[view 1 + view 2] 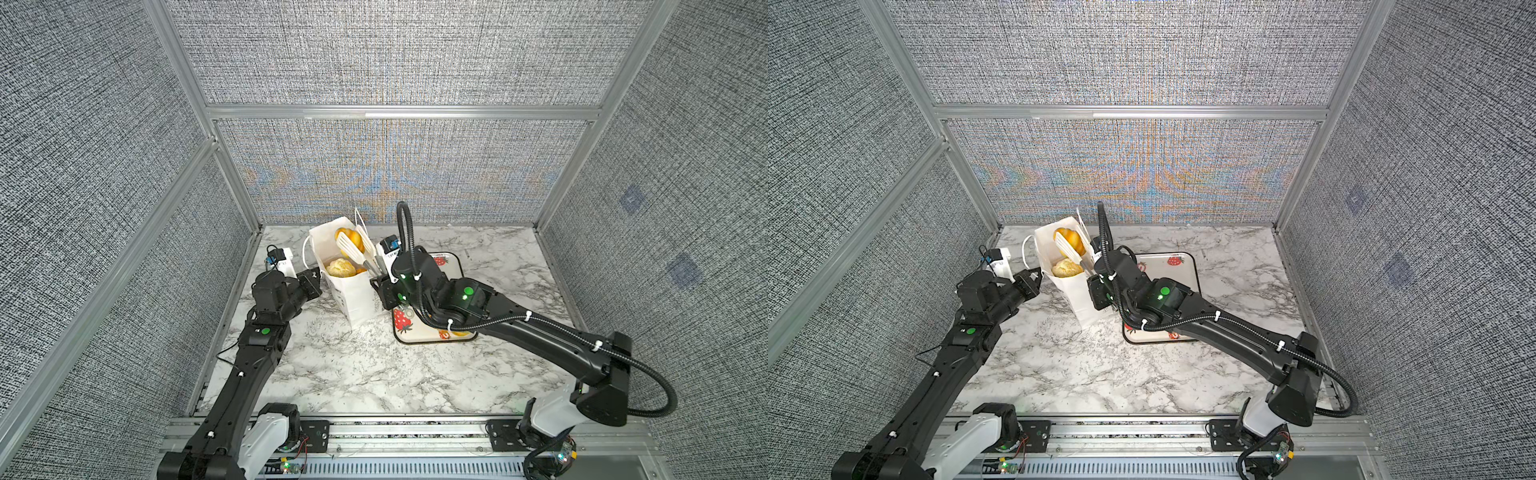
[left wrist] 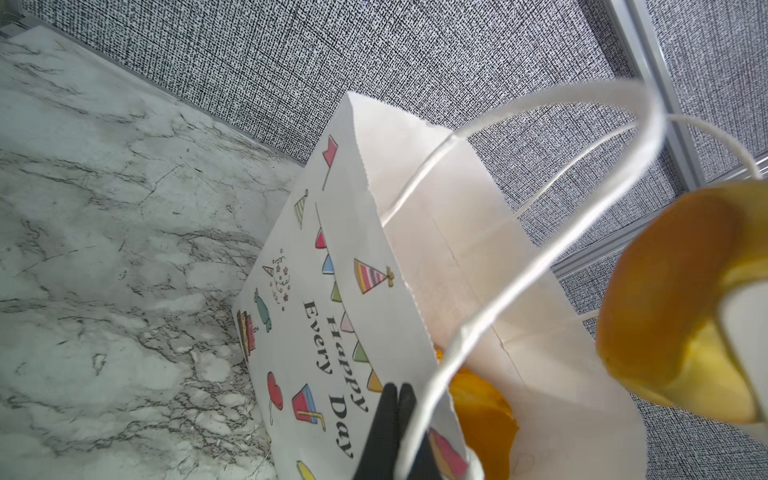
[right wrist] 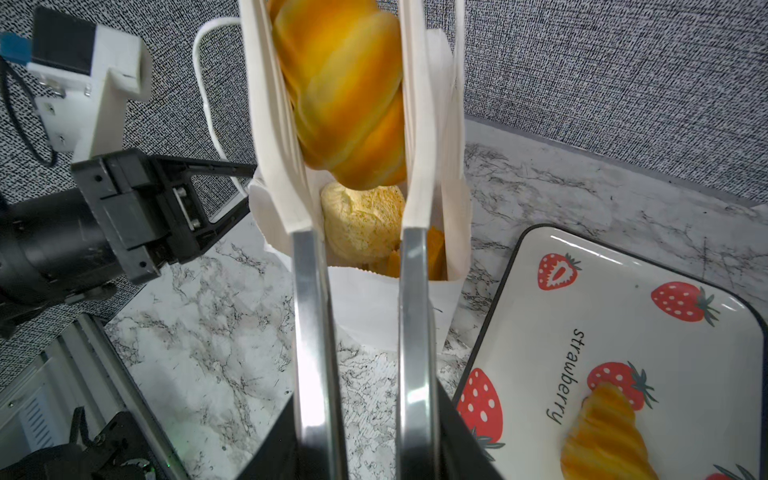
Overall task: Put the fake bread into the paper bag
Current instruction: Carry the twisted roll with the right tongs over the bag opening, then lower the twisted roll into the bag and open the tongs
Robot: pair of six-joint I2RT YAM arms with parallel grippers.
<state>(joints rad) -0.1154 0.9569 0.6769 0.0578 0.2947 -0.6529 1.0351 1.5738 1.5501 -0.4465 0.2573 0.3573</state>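
The white paper bag (image 1: 353, 299) (image 1: 1084, 303) stands upright and open at the back of the table, its "Happy Every Day" side (image 2: 299, 316) facing my left arm. My left gripper (image 1: 314, 275) (image 2: 397, 409) is shut at the bag's rim beside the cord handle. My right gripper (image 1: 380, 282) (image 3: 370, 436) is shut on metal tongs (image 3: 309, 291), whose white blades pinch a braided piece of fake bread (image 3: 345, 95) (image 1: 351, 241) just above the bag's mouth. A pale round bun (image 3: 361, 224) (image 1: 1064, 267) and orange pastries lie inside. One croissant (image 3: 602, 436) lies on the tray.
The cream strawberry tray (image 3: 623, 316) (image 1: 453, 262) lies right of the bag, largely under my right arm. Grey fabric walls close the marble table (image 1: 374, 374) at the back and on both sides. A metal rail runs along the front edge.
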